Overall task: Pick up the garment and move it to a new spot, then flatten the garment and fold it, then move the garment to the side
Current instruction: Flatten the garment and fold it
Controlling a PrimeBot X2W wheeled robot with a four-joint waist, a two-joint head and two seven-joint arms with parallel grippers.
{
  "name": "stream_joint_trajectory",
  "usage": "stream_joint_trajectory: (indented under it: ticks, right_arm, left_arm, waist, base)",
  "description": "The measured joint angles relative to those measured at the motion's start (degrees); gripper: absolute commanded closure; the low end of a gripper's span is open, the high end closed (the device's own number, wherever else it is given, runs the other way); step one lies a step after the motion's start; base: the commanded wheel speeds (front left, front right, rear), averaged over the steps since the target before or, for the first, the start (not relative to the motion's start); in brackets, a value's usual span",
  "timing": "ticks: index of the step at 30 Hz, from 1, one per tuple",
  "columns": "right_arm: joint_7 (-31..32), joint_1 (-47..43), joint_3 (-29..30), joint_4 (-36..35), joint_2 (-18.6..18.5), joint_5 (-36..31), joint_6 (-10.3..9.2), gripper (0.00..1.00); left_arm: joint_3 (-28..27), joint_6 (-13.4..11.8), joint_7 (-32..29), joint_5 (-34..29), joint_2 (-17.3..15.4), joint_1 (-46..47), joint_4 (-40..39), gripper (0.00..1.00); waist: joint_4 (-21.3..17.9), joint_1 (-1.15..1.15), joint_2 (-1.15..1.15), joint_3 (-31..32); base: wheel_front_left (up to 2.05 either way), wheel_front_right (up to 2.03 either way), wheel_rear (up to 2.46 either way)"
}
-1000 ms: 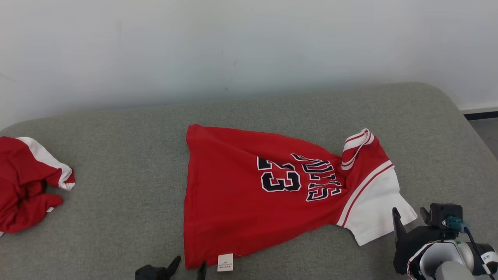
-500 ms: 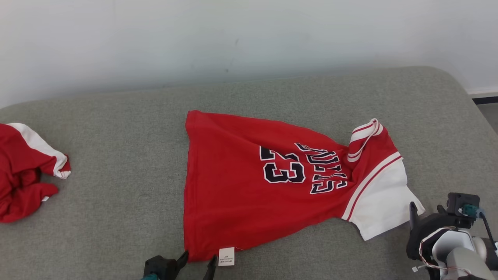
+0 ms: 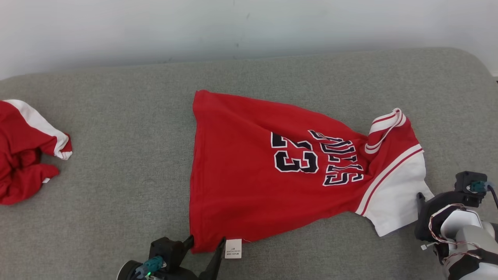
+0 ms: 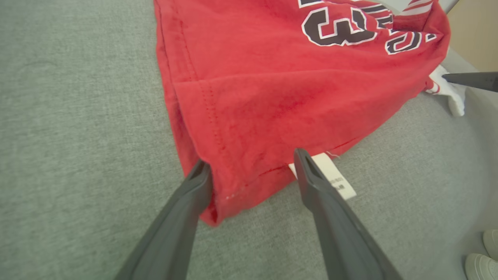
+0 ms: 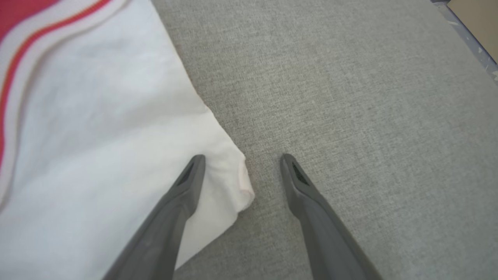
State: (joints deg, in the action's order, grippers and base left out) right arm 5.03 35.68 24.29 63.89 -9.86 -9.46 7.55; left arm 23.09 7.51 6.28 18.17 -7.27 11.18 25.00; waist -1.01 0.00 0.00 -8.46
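Grey padded surface [image 3: 116, 163], pale wall [image 3: 233, 27] behind its far edge.

Count: two garments, two grippers, one care label.

- Garment [image 3: 272, 171]: red jersey, spread mostly flat with some creases, from the middle of the surface towards its right edge. Hem faces left, neck faces right. Black "23" and black lettering, both outlined in white. One white sleeve [image 5: 97, 155] at the near right, with red-and-white striped trim; more striped trim is bunched at the neck.
- White label [image 3: 233, 249] at the hem's near corner, by the front edge.
- Second garment [image 3: 23, 151]: red and white, crumpled at the left edge.
- Left gripper [image 4: 251, 159]: fingers spread, straddling the hem's near corner, not pinching.
- Right gripper [image 5: 242, 157]: fingers spread around the sleeve's tip, one finger over white cloth, the other over bare grey.
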Motion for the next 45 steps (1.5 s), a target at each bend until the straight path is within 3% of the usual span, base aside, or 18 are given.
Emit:
stream_joint_trajectory:
  ticks: [12, 13, 14, 15, 16, 17, 18, 20, 21, 29, 35, 40, 45]
  right_arm:
    - [0.23, 1.64, -0.16, 3.49, -0.63, -0.18, -0.18, 0.0]
    - [0.22, 1.74, -0.33, 3.67, -0.63, -0.16, -0.19, 0.0]
    - [0.21, 1.81, -0.49, 3.81, -0.63, -0.16, -0.19, 0.02]
    - [0.14, 1.88, -0.65, 3.98, -0.63, -0.14, -0.25, 0.05]
    - [0.14, 1.93, -0.89, 4.15, -0.62, -0.14, -0.25, 0.15]
    - [0.14, 2.0, -1.1, 4.3, -0.57, -0.1, -0.25, 0.17]
    - [0.13, 2.03, -1.32, 4.46, -0.53, 0.0, -0.25, 0.29]
    - [0.08, 2.11, -1.81, 4.85, -0.46, 0.16, -0.25, 0.63]
    - [-0.04, 2.13, -2.2, 4.99, -0.34, 0.33, -0.25, 0.98]
    - [-3.39, 1.83, -3.25, 5.92, 0.15, 3.45, -0.19, 1.0]
    - [-7.17, 2.63, -3.57, 4.43, 3.43, 13.59, -0.18, 1.0]
    - [-5.66, 4.35, -8.45, -3.69, 4.76, 25.37, -0.15, 1.0]
    - [0.29, 3.37, -15.69, -18.93, 4.65, 37.55, -0.15, 1.0]
  left_arm:
    - [-0.14, -1.71, -2.35, 1.52, -0.94, -1.26, -4.71, 0.0]
    - [-0.13, -1.99, -2.81, 1.51, -1.12, -1.39, -4.98, 0.17]
    - [-0.14, -2.04, -2.88, 1.52, -1.36, -1.64, -5.25, 0.55]
    - [-0.21, -2.22, -3.11, 1.54, -1.57, -2.02, -5.56, 0.67]
    - [-0.2, -2.45, -3.33, 1.6, -1.72, -2.36, -5.68, 0.89]
    - [-0.19, -2.46, -3.52, 1.6, -1.89, -2.64, -5.93, 1.0]
    - [-0.2, -2.54, -3.86, 1.67, -2.05, -2.89, -6.11, 1.0]
    - [-0.16, -2.71, -4.16, 2.0, -2.24, -3.54, -6.3, 1.0]
    - [-0.15, -2.71, -4.25, 2.07, -2.31, -3.65, -6.33, 1.0]
    - [-1.03, -3.5, -3.25, 3.39, -1.92, -3.75, -7.49, 1.0]
    - [-5.13, -3.08, -3.27, 11.43, 0.58, -4.33, -10.66, 1.0]
    - [-8.83, -2.85, -6.01, 20.09, 2.01, -3.33, -14.06, 1.0]
    - [-11.2, -2.45, -10.76, 25.55, 2.25, 1.64, -17.2, 1.0]
  waist:
    - [0.95, -0.01, -0.01, -1.32]
    - [0.9, -0.01, -0.01, -1.31]
    - [0.86, -0.01, -0.01, -1.3]
    - [0.82, 0.0, -0.01, -1.27]
    - [0.8, 0.0, -0.01, -1.24]
    - [0.79, -0.01, -0.01, -1.19]
    - [0.78, 0.0, -0.01, -1.12]
    - [0.77, -0.01, 0.0, -0.94]
    - [0.77, 0.0, -0.01, -0.83]
    - [0.8, 0.01, 0.01, 0.76]
    - [0.52, 0.01, 0.02, 2.4]
    - [-0.51, 0.01, 0.01, 3.49]
    - [-1.99, 0.01, 0.01, 3.65]
  base:
    - [0.0, 0.0, 0.0]
    - [0.0, 0.0, 0.0]
    - [0.0, 0.0, 0.0]
    - [0.0, 0.0, 0.0]
    - [0.0, 0.0, 0.0]
    - [0.0, 0.0, 0.0]
    - [0.0, 0.0, 0.0]
    - [0.0, 0.0, 0.0]
    - [0.0, 0.0, 0.0]
    - [0.0, 0.0, 0.0]
    - [0.0, 0.0, 0.0]
    - [0.0, 0.0, 0.0]
    - [0.0, 0.0, 0.0]
